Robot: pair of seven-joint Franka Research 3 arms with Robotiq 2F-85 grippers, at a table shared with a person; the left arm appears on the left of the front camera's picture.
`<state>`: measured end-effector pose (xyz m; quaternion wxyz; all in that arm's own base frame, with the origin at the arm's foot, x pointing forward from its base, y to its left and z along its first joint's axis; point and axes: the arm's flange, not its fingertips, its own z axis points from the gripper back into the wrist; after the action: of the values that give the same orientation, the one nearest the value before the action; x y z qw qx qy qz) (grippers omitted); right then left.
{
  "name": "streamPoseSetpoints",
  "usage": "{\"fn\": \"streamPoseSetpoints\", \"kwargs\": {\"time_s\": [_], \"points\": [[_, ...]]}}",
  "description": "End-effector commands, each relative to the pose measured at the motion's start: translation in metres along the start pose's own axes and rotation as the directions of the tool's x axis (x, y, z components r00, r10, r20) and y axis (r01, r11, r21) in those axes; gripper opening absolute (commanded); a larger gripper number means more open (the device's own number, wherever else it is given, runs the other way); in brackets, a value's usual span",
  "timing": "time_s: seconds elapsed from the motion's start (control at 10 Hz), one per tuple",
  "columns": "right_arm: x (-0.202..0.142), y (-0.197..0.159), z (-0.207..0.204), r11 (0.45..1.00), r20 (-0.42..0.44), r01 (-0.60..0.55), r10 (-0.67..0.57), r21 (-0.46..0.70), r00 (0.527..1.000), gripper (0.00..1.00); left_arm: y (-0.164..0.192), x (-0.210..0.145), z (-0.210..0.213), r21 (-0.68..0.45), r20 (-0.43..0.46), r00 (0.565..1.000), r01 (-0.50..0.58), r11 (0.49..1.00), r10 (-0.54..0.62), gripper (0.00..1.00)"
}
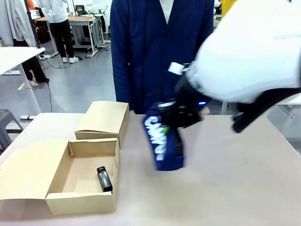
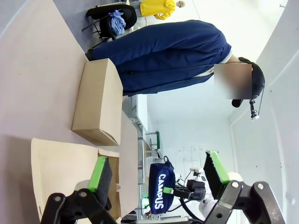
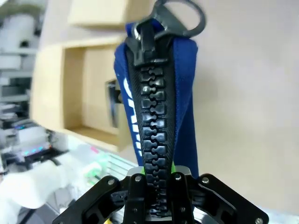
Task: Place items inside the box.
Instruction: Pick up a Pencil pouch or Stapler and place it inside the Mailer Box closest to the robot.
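1. The right hand [image 1: 175, 120] is clamping shut near the middle of the navy "CAMPUS" pencil case [image 1: 164, 148]. It is pinching right across the chunky black zipper [image 3: 154, 116], so the case is hanging roughly level below the fingers.
2. The case is hanging clear of the tabletop [image 1: 235, 188], just to the right of the open cardboard box [image 1: 80, 203]. It looks high enough to me to pass over the box wall.
3. A black stapler [image 1: 104, 179] is lying inside that box, close against its right wall. That is leaving the rest of the floor bare, plenty of room for a long soft case, I'd say.
4. The left hand [image 2: 158, 170] is standing open, with its green pads [image 2: 100, 170] spread wide and nothing between them. It is idling off to the side, well out of the carrying path.
5. A closed cardboard box [image 1: 104, 117] is sitting just behind the open one. A person in a navy coat [image 1: 160, 47] is standing at the far edge, and no hands are reaching in.
6. The next move, by my reckoning, is to swing left over the rim and then lower the case roughly level, onto the floor beside the stapler.
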<state>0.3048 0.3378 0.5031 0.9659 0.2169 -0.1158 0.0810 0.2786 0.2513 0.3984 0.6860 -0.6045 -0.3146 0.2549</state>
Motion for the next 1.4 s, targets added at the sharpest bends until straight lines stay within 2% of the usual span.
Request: {"fn": "streamPoseSetpoints", "kwargs": {"time_s": [0.0, 0.1, 0.2, 0.3, 0.5, 0.6, 0.7, 0.8, 1.0, 1.2, 1.3], "points": [[0.001, 0.052, -0.052, 0.998, -0.059, -0.018, 0.022, 0.058, 0.998, 0.08, -0.001, -0.003, -0.001, -0.012, 0.002, 1.0, 0.008, 1.0, -0.008, 1.0], [-0.012, 0.067, -0.072, 0.997, -0.126, -0.054, 0.059, 0.049, 0.99, 0.08, -0.001, -0.003, -0.001, -0.012, 0.002, 1.0, 0.008, 1.0, -0.008, 1.0], [-0.019, 0.07, -0.078, 0.99, -0.146, -0.117, 0.127, 0.077, 0.981, 0.08, -0.001, -0.003, -0.001, -0.012, 0.002, 1.0, 0.008, 1.0, -0.008, 1.0], [-0.02, 0.058, -0.056, 0.997, -0.077, -0.047, 0.051, 0.055, 0.996, 0.08, -0.001, -0.003, -0.001, -0.012, 0.002, 1.0, 0.008, 1.0, -0.008, 1.0], [-0.02, 0.058, -0.056, 0.997, -0.077, -0.047, 0.051, 0.055, 0.996, 0.08, -0.001, -0.003, -0.001, -0.012, 0.002, 1.0, 0.008, 1.0, -0.008, 1.0], [-0.025, 0.068, -0.077, 0.996, -0.125, -0.061, 0.069, 0.067, 0.99, 0.08, -0.001, -0.003, -0.001, -0.012, 0.002, 1.0, 0.008, 1.0, -0.008, 1.0], [-0.032, 0.067, -0.067, 0.997, -0.076, -0.081, 0.082, 0.014, 0.994, 0.08, -0.001, -0.003, -0.001, -0.012, 0.002, 1.0, 0.008, 1.0, -0.008, 1.0], [-0.031, 0.078, -0.06, 0.997, -0.067, -0.072, 0.073, 0.029, 0.995, 0.08, -0.001, -0.003, -0.001, -0.012, 0.002, 1.0, 0.008, 1.0, -0.008, 1.0], [-0.025, 0.122, -0.048, 0.998, -0.05, -0.063, 0.064, 0.029, 0.997, 0.08, -0.001, -0.003, -0.001, -0.012, 0.002, 1.0, 0.008, 1.0, -0.008, 1.0], [-0.026, 0.165, -0.075, 0.992, -0.082, -0.126, 0.125, -0.004, 0.989, 0.08, -0.001, -0.003, -0.001, -0.012, 0.002, 1.0, 0.008, 1.0, -0.008, 1.0], [-0.026, 0.177, -0.095, 0.992, -0.072, -0.122, 0.12, -0.026, 0.99, 0.08, -0.001, -0.003, -0.001, -0.012, 0.002, 1.0, 0.008, 1.0, -0.008, 1.0]]}}
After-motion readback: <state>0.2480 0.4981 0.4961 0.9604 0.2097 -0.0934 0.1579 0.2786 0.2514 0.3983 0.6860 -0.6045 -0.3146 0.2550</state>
